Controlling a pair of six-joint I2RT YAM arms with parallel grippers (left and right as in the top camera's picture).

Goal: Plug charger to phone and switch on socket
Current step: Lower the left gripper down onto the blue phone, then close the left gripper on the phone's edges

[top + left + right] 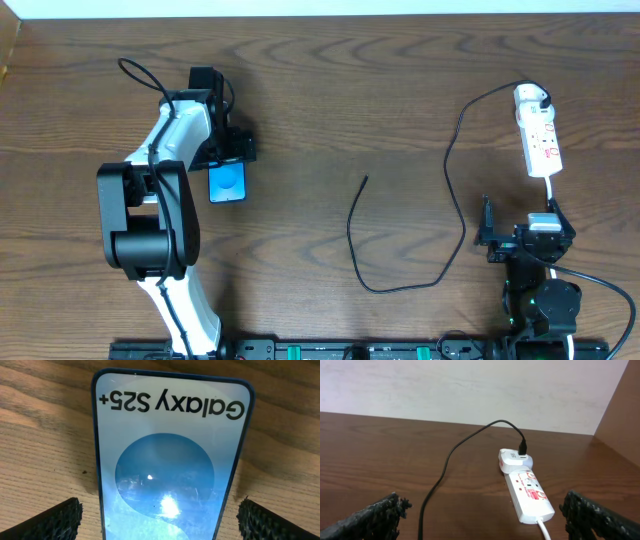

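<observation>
left gripper (162, 525): fingers spread, flanking the slim blue-screened black-framed smartphone (170, 460) lying flat on the brown wooden table (330, 90) | right gripper (485, 522): fingers wide apart, empty, near the narrow white power strip (530, 492) | thin black charger cable (455, 200): white plug (512, 459) seated in strip, free tip mid-table, well apart from phone

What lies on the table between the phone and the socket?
Only the charger: its black cable loops across the table between phone and socket, with the connector tip unplugged. The overhead view shows this.
</observation>
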